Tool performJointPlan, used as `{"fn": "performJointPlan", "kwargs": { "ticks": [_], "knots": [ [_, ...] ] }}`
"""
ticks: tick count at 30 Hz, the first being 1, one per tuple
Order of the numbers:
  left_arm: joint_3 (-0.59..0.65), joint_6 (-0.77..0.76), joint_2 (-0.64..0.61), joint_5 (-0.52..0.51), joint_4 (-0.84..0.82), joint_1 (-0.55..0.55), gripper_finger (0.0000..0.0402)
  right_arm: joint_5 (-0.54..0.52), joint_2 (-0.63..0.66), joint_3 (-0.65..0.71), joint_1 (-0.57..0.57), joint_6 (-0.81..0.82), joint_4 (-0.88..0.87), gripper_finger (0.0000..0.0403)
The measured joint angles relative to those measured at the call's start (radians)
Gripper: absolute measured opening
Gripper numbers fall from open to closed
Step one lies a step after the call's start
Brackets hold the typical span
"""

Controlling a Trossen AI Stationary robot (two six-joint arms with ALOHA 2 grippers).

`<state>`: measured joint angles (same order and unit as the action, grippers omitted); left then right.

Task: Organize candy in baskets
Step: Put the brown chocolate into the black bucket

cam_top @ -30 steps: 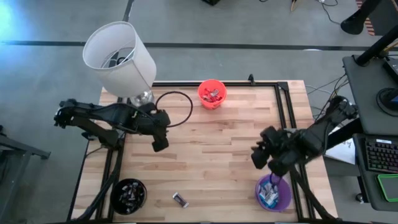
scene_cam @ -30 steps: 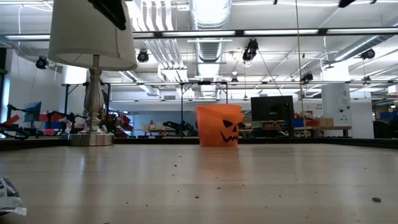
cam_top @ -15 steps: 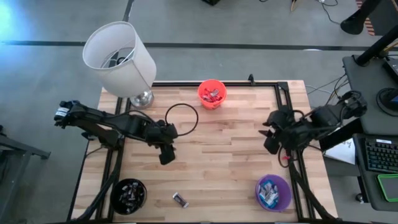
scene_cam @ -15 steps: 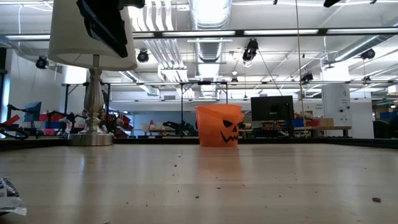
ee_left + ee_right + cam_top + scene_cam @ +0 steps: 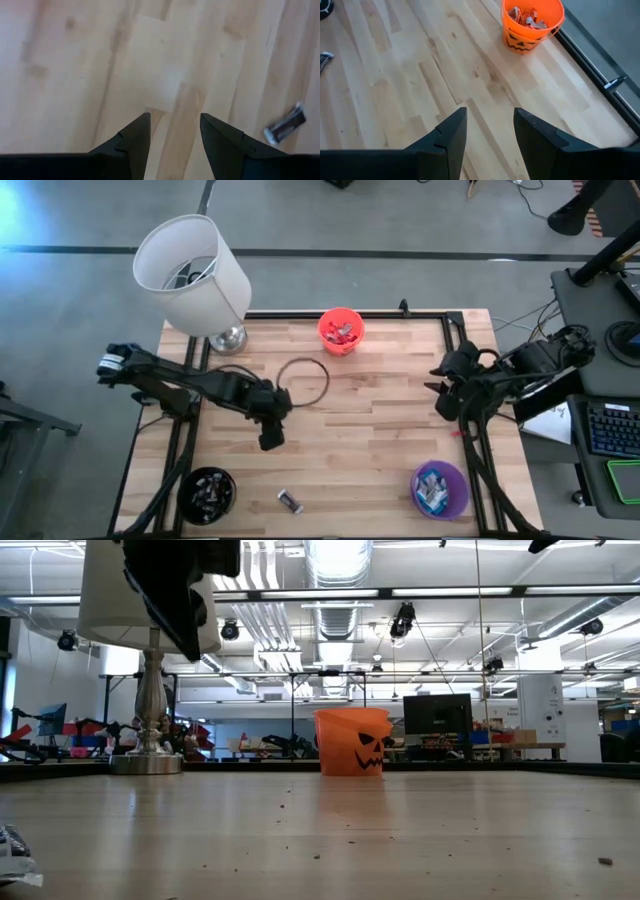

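Bare wood around candy (image 5: 290, 501), near table edge (image 5: 330, 534).

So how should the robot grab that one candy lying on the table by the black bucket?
From straight above, pinching across its narrow middle. The candy lies flat on the table, long and thin, so the short width suits the fingers. The open left gripper is nearest.

Candy (image 5: 15, 858) cut by low view's left edge, lamp (image 5: 150, 650) top cropped, partly behind dark arm (image 5: 180, 585)
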<state>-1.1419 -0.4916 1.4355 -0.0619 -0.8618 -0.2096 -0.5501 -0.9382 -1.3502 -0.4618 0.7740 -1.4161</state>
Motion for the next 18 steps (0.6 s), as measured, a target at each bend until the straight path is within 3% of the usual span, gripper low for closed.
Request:
{"fn": "performJointPlan", "kwargs": {
  "ticks": [9,13,18],
  "knots": [
    [-0.1,0.211,0.23,0.08,0.008,-0.039,0.0154,0.0,-0.019,0.0,0.05,0.083,0.013,0.0153],
    [-0.125,0.265,0.3,0.155,0.005,-0.101,0.0154,0.001,-0.019,0.0,0.078,0.125,0.015,0.0153],
    [-0.113,0.289,0.346,0.16,-0.02,-0.206,0.0154,0.002,-0.02,0.0,0.095,0.176,0.015,0.0153]
  ]
}}
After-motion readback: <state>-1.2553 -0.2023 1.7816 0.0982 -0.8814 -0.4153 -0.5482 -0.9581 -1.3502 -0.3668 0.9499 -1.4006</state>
